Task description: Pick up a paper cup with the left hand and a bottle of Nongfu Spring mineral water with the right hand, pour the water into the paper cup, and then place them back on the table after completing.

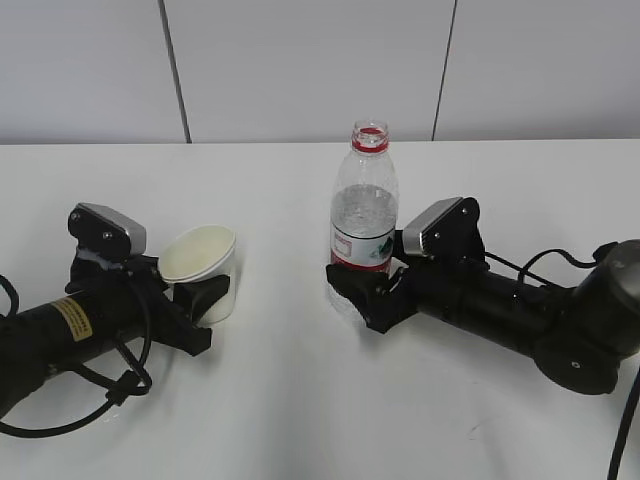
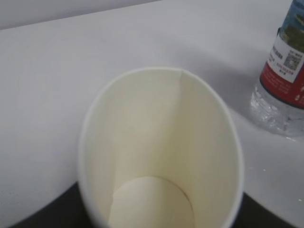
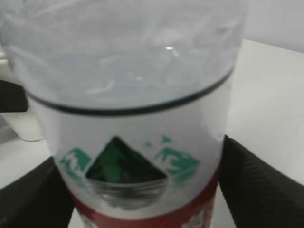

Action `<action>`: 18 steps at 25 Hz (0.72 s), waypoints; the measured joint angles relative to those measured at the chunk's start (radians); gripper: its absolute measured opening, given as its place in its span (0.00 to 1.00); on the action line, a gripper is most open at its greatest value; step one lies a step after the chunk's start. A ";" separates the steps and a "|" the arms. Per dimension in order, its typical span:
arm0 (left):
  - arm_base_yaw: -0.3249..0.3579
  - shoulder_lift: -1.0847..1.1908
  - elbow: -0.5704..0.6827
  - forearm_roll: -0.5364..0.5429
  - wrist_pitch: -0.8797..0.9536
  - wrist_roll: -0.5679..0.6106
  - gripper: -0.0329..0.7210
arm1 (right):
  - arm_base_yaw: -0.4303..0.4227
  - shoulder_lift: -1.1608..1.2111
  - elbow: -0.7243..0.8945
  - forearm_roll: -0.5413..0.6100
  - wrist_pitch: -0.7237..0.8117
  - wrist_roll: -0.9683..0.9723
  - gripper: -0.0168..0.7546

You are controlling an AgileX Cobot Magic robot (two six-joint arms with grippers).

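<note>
The white paper cup [image 1: 200,262] sits between the fingers of my left gripper [image 1: 205,305], leaning slightly towards the arm. In the left wrist view the paper cup [image 2: 161,142] shows an empty cream inside, with a dark finger [image 2: 40,216] on either side at its base. The uncapped Nongfu Spring bottle [image 1: 365,200] stands upright on the table [image 1: 300,400]. My right gripper [image 1: 355,297] is open round it at the label. In the right wrist view both fingers [image 3: 256,185] flank the bottle [image 3: 137,142]. Water [image 2: 273,111] fills its lower part to just above the label.
Both black arms lie low over the white tabletop, the left from the lower left, the right from the lower right. Cables trail beside each arm [image 1: 110,385]. A pale panelled wall [image 1: 300,70] runs behind the table's far edge.
</note>
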 joint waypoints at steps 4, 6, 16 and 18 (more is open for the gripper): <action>0.000 0.000 0.000 0.003 0.000 0.000 0.50 | 0.000 0.002 -0.006 -0.011 0.000 0.000 0.84; 0.000 0.000 0.000 0.018 0.000 0.000 0.50 | 0.000 0.002 -0.006 -0.013 0.000 0.000 0.80; 0.000 -0.028 -0.001 0.117 0.008 0.000 0.50 | 0.000 0.002 -0.008 -0.015 0.000 -0.046 0.66; 0.000 -0.065 -0.001 0.132 0.007 -0.017 0.50 | 0.000 -0.001 -0.008 -0.015 0.002 -0.082 0.66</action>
